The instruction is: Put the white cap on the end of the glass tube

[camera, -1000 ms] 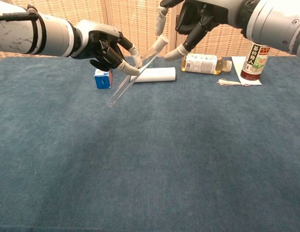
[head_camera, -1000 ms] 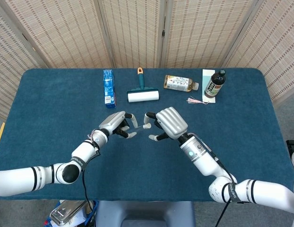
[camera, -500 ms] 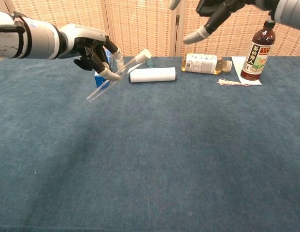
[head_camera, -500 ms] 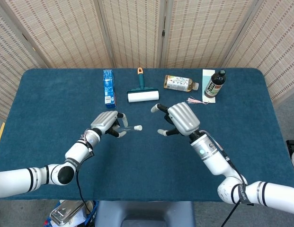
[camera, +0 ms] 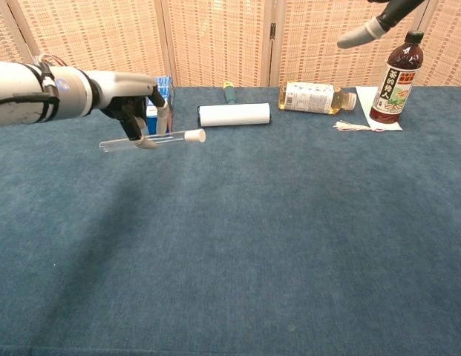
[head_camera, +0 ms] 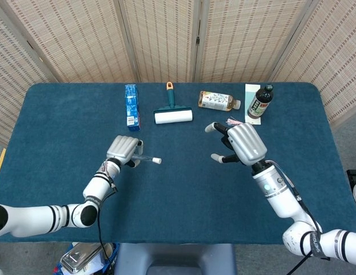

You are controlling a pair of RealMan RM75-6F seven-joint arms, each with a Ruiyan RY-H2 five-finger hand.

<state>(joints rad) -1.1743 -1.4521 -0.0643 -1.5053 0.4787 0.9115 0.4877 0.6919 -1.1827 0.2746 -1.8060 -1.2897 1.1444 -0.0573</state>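
My left hand [head_camera: 124,150] [camera: 135,108] holds the clear glass tube [camera: 145,140] [head_camera: 144,158] nearly level above the blue table. The white cap [camera: 197,136] [head_camera: 157,161] sits on the tube's right end. My right hand [head_camera: 239,143] hovers to the right of the tube with its fingers spread and nothing in it. In the chest view only one fingertip [camera: 358,35] of that hand shows at the top edge.
Along the table's far side lie a blue box [head_camera: 130,106], a lint roller [head_camera: 172,114] [camera: 234,113], a lying bottle of yellow liquid [head_camera: 218,101] [camera: 314,97], a dark upright bottle [head_camera: 260,101] [camera: 396,77] on white paper, and a pink tassel [head_camera: 237,121].
My right hand has let go of the cap and drawn back to the right and up. My left hand has moved left and lowered the capped tube from tilted to nearly level.
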